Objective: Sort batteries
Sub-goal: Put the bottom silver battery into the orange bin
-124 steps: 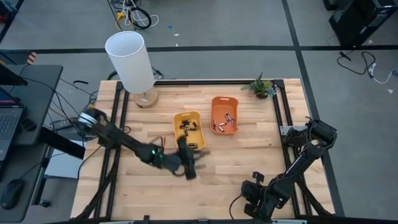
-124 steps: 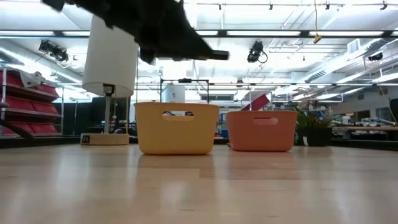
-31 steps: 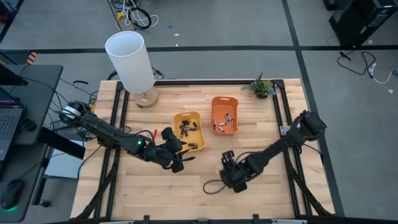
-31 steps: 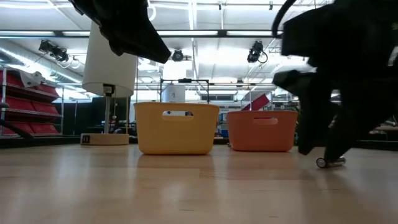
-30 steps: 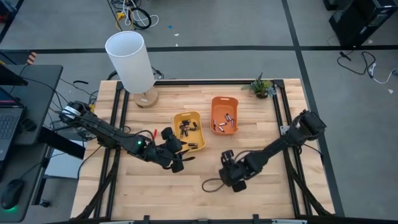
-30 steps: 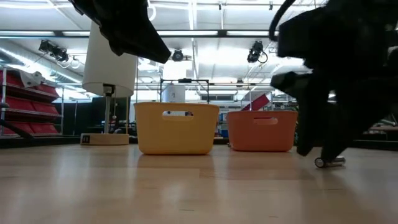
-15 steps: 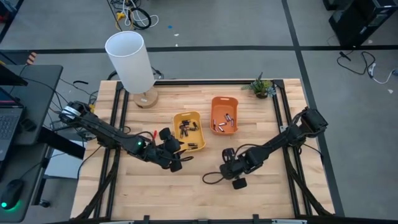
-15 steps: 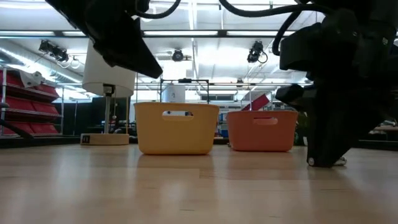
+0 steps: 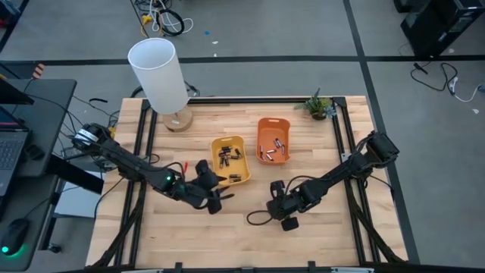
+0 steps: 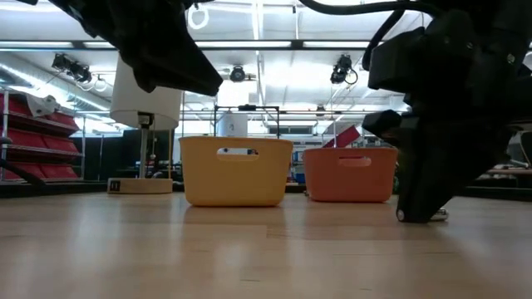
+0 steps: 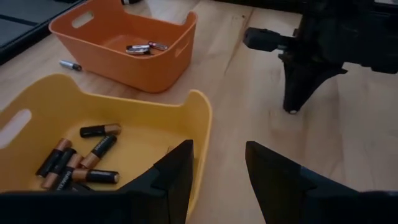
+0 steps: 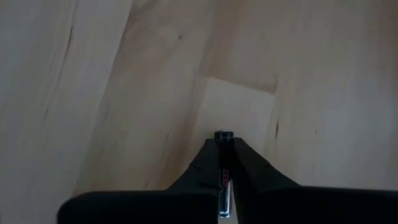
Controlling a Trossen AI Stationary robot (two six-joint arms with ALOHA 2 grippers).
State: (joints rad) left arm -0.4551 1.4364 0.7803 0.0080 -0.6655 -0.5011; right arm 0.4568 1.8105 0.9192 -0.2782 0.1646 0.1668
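Batteries (image 11: 84, 158) lie sorted so far: dark ones in the yellow tray (image 9: 229, 158), silvery ones in the orange tray (image 9: 273, 140), both toward the table's (image 9: 250, 243) far edge. The right gripper (image 9: 278, 210) stands near the front edge, pinched tight on one battery (image 12: 222, 177), which looks like a silvery one, ready for lifting to a tray. A second ago its fingers straddled that battery, parted. The left gripper (image 9: 214, 199) waits half open by the yellow tray's near corner, much as before.

A pale wooden table (image 9: 318, 235) carries a yellow bin (image 9: 229, 158), orange bin (image 9: 273, 139), lamp (image 9: 160, 76) and small plant (image 9: 319, 105).
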